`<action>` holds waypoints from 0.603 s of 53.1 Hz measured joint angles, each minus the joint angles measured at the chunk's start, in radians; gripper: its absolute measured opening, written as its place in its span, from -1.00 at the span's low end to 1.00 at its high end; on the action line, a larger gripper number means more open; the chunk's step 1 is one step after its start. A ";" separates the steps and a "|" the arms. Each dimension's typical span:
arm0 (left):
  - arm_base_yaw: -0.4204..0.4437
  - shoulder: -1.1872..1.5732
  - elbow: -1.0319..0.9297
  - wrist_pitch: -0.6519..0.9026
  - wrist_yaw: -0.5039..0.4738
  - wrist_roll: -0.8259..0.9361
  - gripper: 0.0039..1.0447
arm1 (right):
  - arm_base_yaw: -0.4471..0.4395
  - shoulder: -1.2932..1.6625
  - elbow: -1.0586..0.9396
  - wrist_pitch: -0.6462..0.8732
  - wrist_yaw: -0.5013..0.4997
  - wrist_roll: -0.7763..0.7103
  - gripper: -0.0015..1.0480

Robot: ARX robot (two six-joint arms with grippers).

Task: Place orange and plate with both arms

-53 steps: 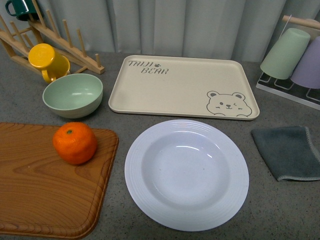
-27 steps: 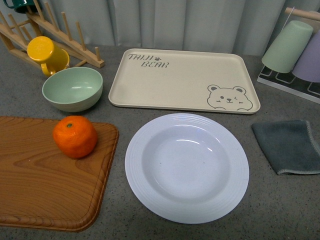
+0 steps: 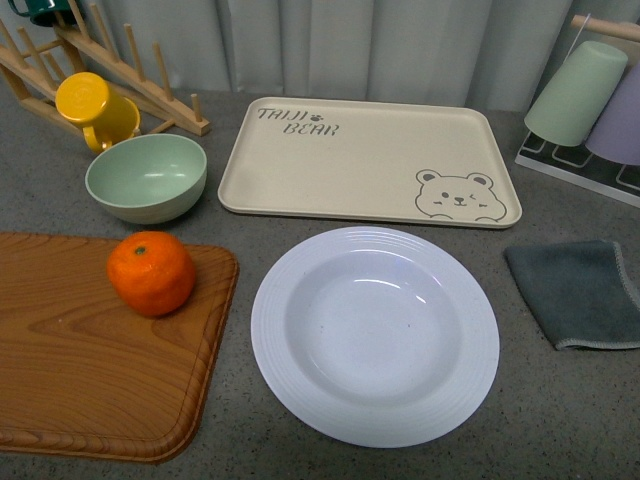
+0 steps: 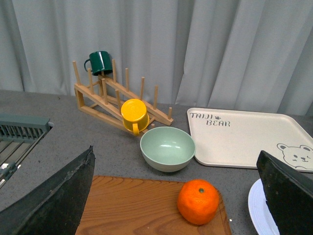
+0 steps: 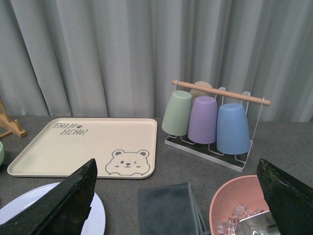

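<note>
The orange [image 3: 151, 273] sits on the wooden cutting board [image 3: 80, 370], near its far right corner. To its right the white ribbed plate [image 3: 375, 345] lies empty on the grey table. Neither arm shows in the front view. In the left wrist view, my left gripper [image 4: 175, 152] is open and raised, with the orange [image 4: 198, 201] between and below its spread black fingers [image 4: 54, 200] and the plate's edge [image 4: 257, 208] beside one finger. My right gripper [image 5: 176, 161] is open too, high above the table, with the plate [image 5: 98, 220] by one finger.
The beige bear tray [image 3: 370, 150] lies behind the plate. A pale green bowl [image 3: 146, 178], a yellow mug [image 3: 95, 108] and a wooden rack [image 3: 130, 75] stand back left. At right are a grey cloth [image 3: 580, 290], a rack of cups [image 3: 585, 100] and a pink bowl with ice [image 5: 239, 205].
The front view has tilted slightly, so everything sits a little higher in the picture than in the earliest one. The orange, the plate and the other things hold their places.
</note>
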 joint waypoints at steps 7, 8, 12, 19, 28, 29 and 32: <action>0.000 0.000 0.000 0.000 0.000 0.000 0.88 | 0.000 0.000 0.000 0.000 0.000 0.000 0.83; 0.000 0.000 0.000 0.000 0.000 0.000 0.88 | 0.000 0.000 0.000 0.000 0.000 0.000 0.83; 0.000 0.000 0.000 0.000 0.000 0.000 0.88 | 0.000 0.000 0.000 0.000 0.000 0.000 0.83; 0.000 0.000 0.000 0.000 0.000 0.000 0.88 | 0.000 0.000 0.000 0.000 0.000 0.000 0.83; 0.000 0.000 0.000 0.000 0.000 0.000 0.88 | 0.000 0.000 0.000 0.000 0.000 0.000 0.83; 0.000 0.000 0.000 0.000 0.000 0.000 0.88 | 0.000 0.000 0.000 0.000 0.000 0.000 0.83; 0.000 0.000 0.000 0.000 0.000 0.000 0.88 | 0.000 0.000 0.000 0.000 0.000 0.000 0.83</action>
